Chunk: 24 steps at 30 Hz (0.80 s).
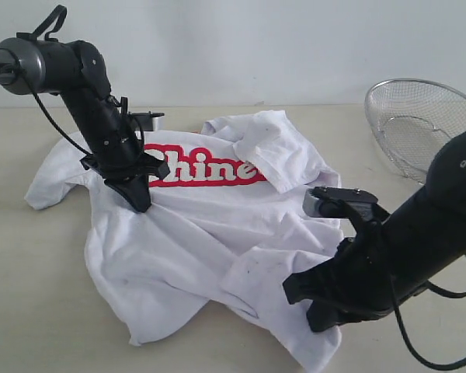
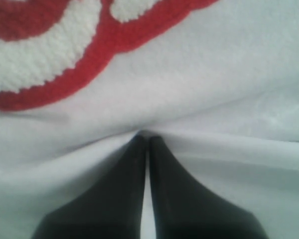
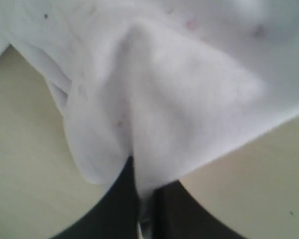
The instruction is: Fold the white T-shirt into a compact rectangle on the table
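The white T-shirt point(image 1: 210, 233) lies crumpled on the table point(image 1: 31, 287), its red lettering band point(image 1: 202, 167) facing up. My left gripper point(image 1: 140, 200) presses into the cloth just below the lettering and is shut, pinching a fold of the white T-shirt point(image 2: 199, 99) between its fingers point(image 2: 124, 189). My right gripper point(image 1: 320, 317) sits low at the shirt's front right hem and is shut on a bunched flap of the white T-shirt point(image 3: 164, 99), which drapes over its fingertips point(image 3: 119, 204).
A silver wire-mesh basket point(image 1: 419, 124) stands at the back right of the table. Bare beige table point(image 3: 20, 149) shows on both sides of the held flap. One sleeve point(image 1: 54, 183) spreads to the left.
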Motion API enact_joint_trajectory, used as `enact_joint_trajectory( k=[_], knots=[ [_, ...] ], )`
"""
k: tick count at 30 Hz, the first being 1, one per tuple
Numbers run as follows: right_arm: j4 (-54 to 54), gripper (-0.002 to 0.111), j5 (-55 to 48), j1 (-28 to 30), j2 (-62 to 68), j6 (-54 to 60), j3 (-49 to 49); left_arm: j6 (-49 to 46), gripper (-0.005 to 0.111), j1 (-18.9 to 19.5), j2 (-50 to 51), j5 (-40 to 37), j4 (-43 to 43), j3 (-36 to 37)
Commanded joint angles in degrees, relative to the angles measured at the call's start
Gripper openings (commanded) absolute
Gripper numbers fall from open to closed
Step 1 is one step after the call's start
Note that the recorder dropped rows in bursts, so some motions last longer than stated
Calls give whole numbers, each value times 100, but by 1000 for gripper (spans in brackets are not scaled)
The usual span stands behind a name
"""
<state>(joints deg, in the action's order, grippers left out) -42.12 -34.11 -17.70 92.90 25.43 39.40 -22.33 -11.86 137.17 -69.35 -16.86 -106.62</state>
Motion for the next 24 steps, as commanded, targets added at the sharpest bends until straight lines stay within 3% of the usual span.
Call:
enact_joint_trajectory(
  k=[1,7,13,21,23,24],
  knots=[
    [1253,0,-593,2,-346,-944,2,93,5,60,119,-7,428,58],
    [1665,0,-1044,48,-508,-1096,2,93,5,59,119,-7,565,58],
    [2810,2,-1525,583,-508,-1828,2,93,5,59,119,4,578,58],
    [2938,49,-1543,918,-523,-2030,2,93,5,59,119,15,578,58],
    [2184,50,-1351,918,-701,-1457,2,93,5,59,119,15,578,58],
    [1048,50,-1244,918,-968,-707,2,93,5,59,119,15,578,58]
  ],
)
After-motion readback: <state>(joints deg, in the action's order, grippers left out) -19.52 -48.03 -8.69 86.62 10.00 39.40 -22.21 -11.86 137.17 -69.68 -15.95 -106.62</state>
